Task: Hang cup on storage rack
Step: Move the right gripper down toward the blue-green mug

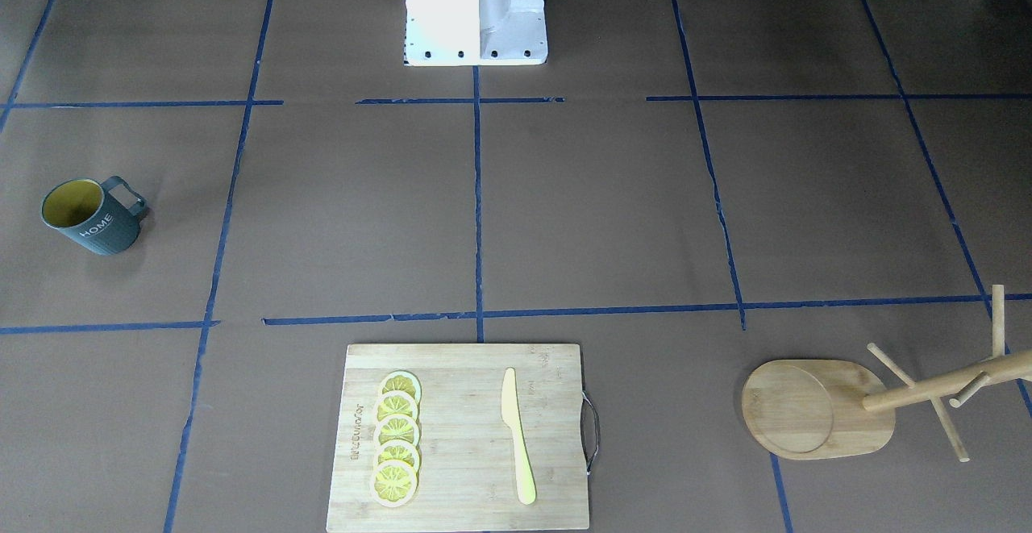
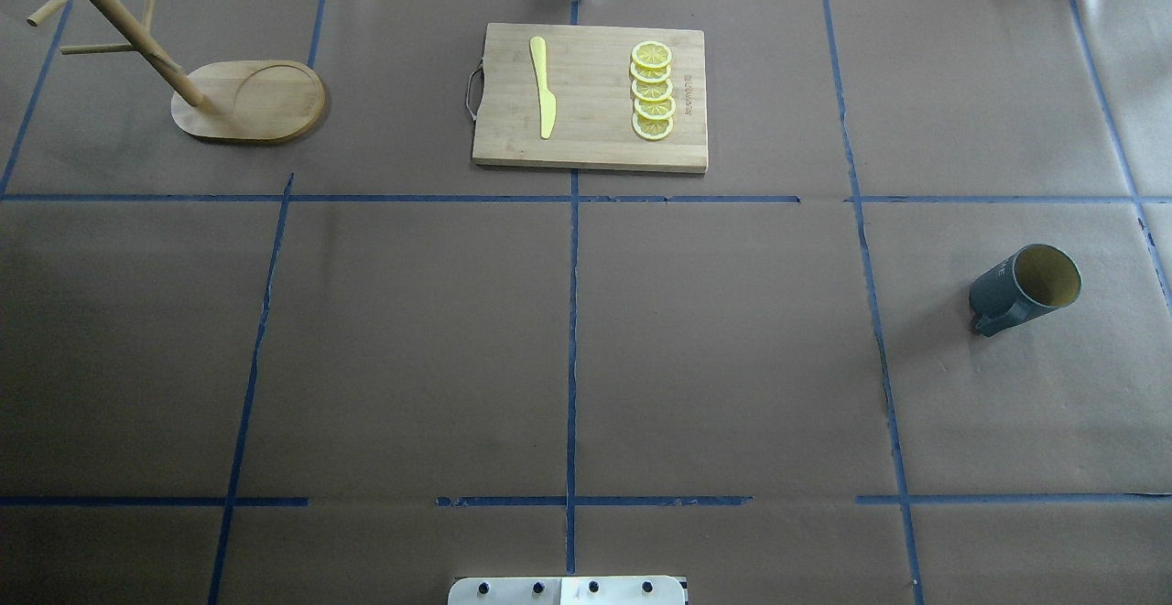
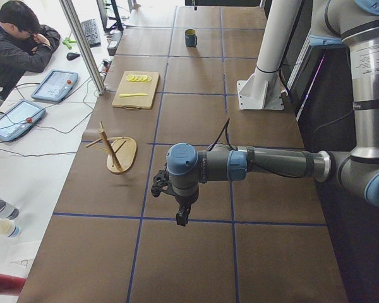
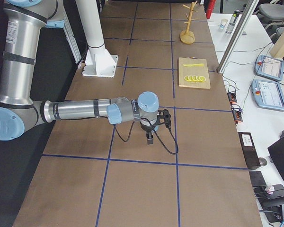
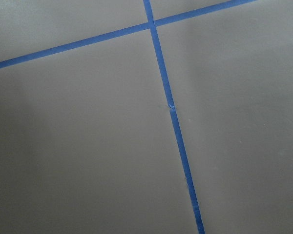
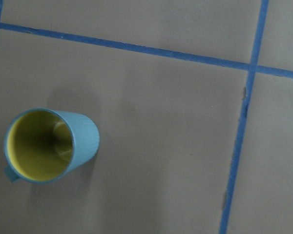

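A: Reach step. Cup (image 6: 51, 145) upright on the table (image 2: 714, 358), below the right jaws and off to one side, not between them. Storage rack (image 2: 137, 37) well apart.
B: Jaw width?
A: Cannot tell, either arm. Advice: centre first, pinch the wall, leave the handle (image 6: 10, 173) free.

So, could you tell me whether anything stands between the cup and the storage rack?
Nothing visible does. The cup and storage rack sit far apart; the cutting board with lemon slices and knife lies just beyond the straight line between them.
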`<act>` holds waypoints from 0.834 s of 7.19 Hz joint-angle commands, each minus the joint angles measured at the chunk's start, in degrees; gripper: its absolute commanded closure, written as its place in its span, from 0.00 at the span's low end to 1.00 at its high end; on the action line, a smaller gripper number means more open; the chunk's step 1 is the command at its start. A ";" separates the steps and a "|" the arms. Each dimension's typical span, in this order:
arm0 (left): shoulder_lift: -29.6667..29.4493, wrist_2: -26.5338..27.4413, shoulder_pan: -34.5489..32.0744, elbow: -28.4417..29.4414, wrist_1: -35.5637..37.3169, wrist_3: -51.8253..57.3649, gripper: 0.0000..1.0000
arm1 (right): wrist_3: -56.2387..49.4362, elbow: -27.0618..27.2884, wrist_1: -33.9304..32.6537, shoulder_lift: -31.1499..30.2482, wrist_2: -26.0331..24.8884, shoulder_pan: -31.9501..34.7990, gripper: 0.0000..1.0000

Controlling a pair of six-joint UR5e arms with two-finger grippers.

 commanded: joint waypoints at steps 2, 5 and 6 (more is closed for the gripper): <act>0.01 -0.24 0.14 0.52 -0.07 0.10 0.00 | 31.23 -0.63 7.69 7.71 -8.74 -13.08 0.00; 0.01 -0.24 0.14 0.52 -0.07 0.10 0.00 | 31.74 -2.90 7.70 6.94 -11.09 -15.76 0.01; 0.01 -0.24 0.14 0.52 -0.07 0.10 0.00 | 31.48 -3.00 7.70 6.06 -11.09 -16.55 0.07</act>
